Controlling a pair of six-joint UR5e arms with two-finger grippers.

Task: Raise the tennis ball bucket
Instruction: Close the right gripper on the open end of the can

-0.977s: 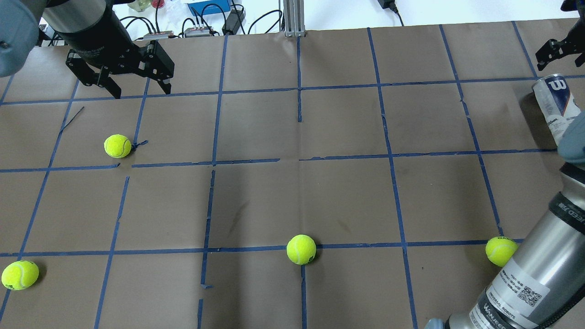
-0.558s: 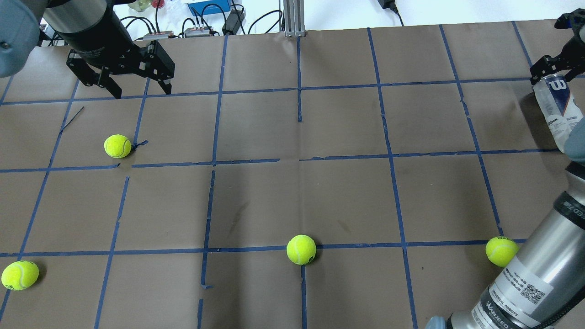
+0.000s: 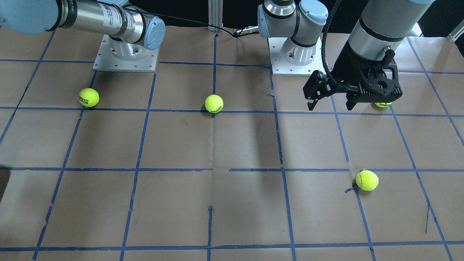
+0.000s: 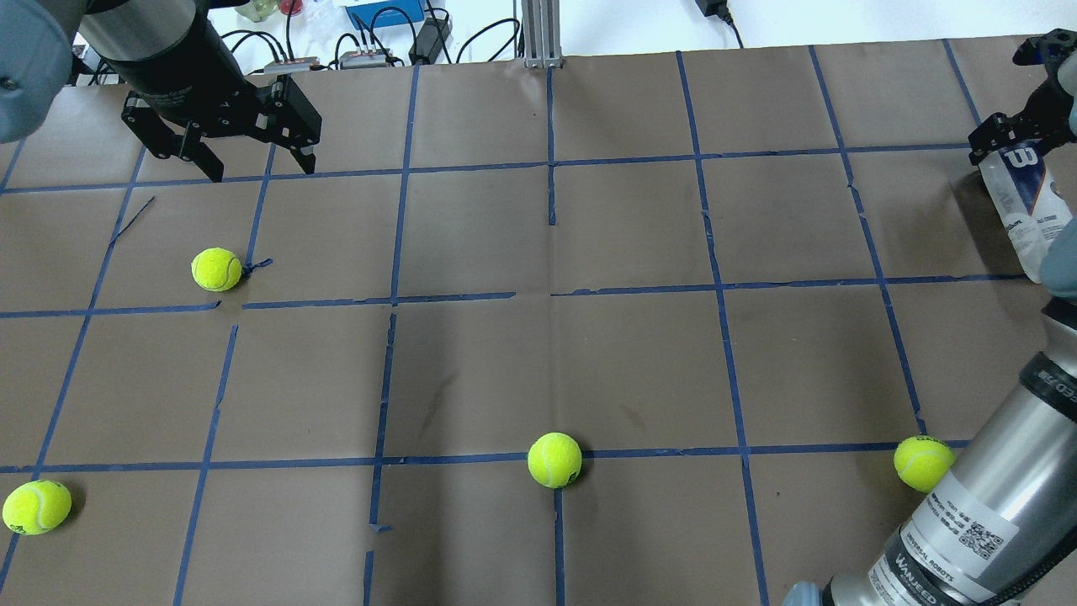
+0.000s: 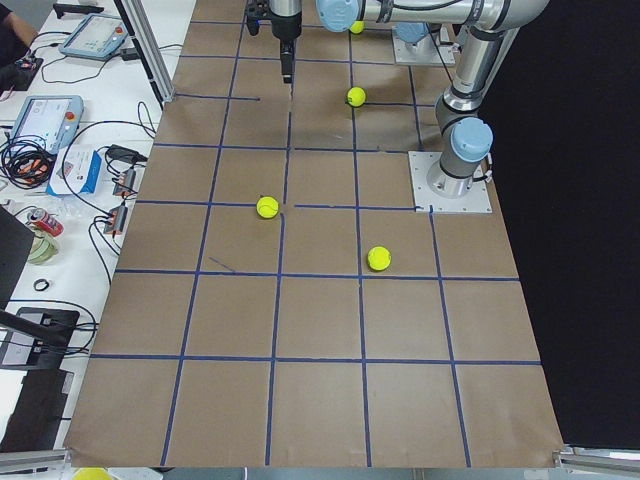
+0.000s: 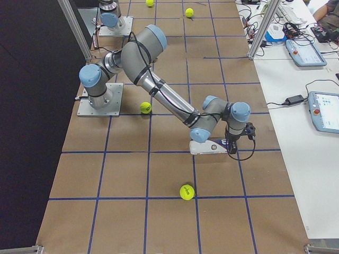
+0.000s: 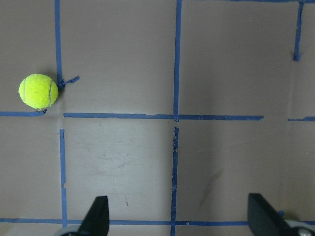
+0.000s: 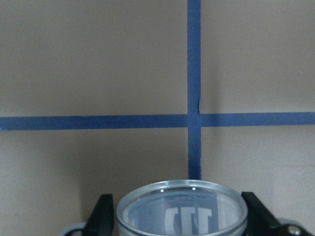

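Step in hand: grip, not yet lift. The clear plastic tennis ball bucket with white label looks to be lying on its side by the right edge of the brown blue-taped surface, in the far half. Right pincer is wide, fingers straddling the silvery far-end rim, no clear contact.

To do it well:
- centre on the rim;
- seat past it;
- squeeze gently, since the tube may flex or roll;
- raise slowly.

Right arm enters at the near right corner and reaches along that edge. Left pincer is wide, hovering by the far left corner.
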